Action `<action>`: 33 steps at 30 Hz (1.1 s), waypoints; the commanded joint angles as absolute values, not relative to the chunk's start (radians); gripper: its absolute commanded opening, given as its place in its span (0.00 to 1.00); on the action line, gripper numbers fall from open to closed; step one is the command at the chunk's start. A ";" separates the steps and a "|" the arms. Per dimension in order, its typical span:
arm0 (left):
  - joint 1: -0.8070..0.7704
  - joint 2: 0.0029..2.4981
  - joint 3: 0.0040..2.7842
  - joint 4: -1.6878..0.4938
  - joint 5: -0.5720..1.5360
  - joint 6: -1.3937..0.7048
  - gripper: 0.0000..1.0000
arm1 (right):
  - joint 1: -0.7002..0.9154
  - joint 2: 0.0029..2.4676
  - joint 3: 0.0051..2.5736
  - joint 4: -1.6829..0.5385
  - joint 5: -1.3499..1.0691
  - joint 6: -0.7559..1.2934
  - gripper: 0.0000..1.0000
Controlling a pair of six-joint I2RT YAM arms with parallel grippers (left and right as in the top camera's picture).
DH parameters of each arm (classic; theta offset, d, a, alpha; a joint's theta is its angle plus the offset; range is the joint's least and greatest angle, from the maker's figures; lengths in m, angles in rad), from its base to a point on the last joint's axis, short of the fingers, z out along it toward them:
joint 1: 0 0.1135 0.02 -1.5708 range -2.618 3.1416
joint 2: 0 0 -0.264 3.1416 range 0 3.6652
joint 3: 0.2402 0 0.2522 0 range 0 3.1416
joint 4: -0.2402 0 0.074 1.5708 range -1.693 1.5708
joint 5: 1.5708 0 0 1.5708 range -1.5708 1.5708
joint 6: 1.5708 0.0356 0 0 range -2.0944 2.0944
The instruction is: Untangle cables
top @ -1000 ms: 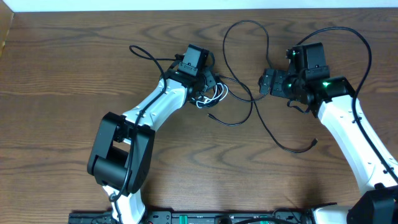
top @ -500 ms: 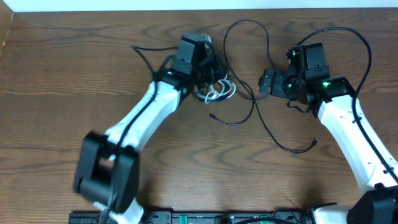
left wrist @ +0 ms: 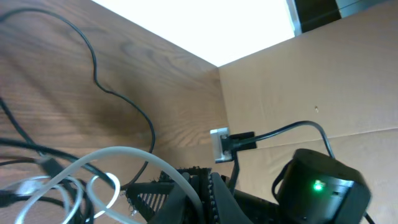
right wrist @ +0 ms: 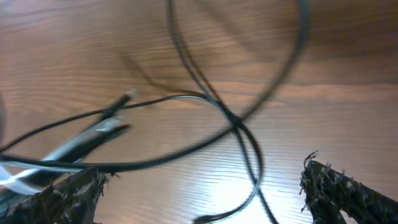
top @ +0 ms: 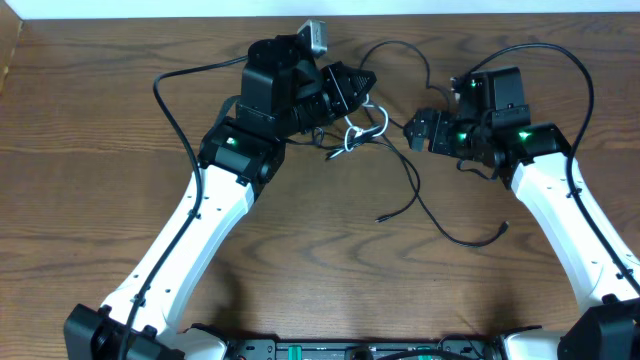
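Observation:
My left gripper (top: 358,88) is raised over the back middle of the table, shut on the short white cable (top: 368,128), which hangs in loops below it, tangled with black cables (top: 420,195). In the left wrist view the closed jaws (left wrist: 205,190) pinch the white cable (left wrist: 134,154), with a black cable (left wrist: 124,102) on the wood behind. My right gripper (top: 415,130) is open just right of the bundle. In the right wrist view its fingers (right wrist: 199,190) straddle crossing black cables (right wrist: 249,143) without touching them. Two black plug ends (top: 380,215) (top: 505,228) lie on the table.
The wooden table (top: 100,150) ends at a white back edge. A cardboard wall (left wrist: 311,81) stands at the table's side. Thick black arm wires arc beside each arm: the left one (top: 170,110) and the right one (top: 575,65).
The left arm has risen and swung right and back, lifting the white cable and the tangled black cables; a black plug end was dragged right. The right gripper has barely shifted.

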State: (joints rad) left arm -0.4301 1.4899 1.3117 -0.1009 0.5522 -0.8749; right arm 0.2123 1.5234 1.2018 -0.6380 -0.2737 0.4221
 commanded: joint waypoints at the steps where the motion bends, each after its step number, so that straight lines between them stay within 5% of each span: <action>1: -0.438 1.483 1.333 -0.094 0.584 -0.948 0.07 | 0.211 1.523 1.209 -0.623 -0.413 0.434 0.99; 13: -0.438 1.483 1.333 -0.065 0.641 -1.079 0.07 | 0.211 1.523 1.209 -0.608 -0.423 0.419 0.99; 33: -0.437 1.483 1.333 -0.084 0.644 -1.203 0.08 | 0.232 1.525 1.202 -0.652 -0.252 -0.141 0.99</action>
State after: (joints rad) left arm -0.4358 1.4902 1.3113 -0.0830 0.6266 -1.1820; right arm 0.2268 1.5234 1.2018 -0.6712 -0.3389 -0.0551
